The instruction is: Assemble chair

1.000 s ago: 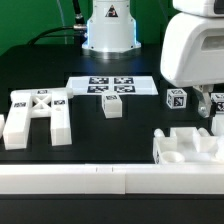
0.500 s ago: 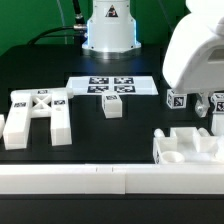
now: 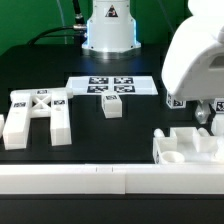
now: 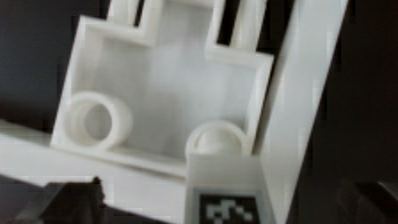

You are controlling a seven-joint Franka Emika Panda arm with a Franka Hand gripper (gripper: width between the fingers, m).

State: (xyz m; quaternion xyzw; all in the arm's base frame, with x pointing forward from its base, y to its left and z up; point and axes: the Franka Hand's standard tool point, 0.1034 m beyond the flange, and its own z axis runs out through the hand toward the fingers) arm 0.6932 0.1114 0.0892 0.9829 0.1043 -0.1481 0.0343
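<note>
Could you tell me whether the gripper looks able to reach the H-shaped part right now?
Probably yes: the H-shaped part lies in the open with nothing over it or crowding it.

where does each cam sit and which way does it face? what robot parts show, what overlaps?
Exterior view: off the arm, across the table from the robot base, facing it over the white rail; shows the base and a bulky arm link at the exterior view's right.
Wrist view: on the wrist, close above the seat block, looking onto it; both gripper fingers show, dark, at the bottom corners.
Shared: the seat block.
</note>
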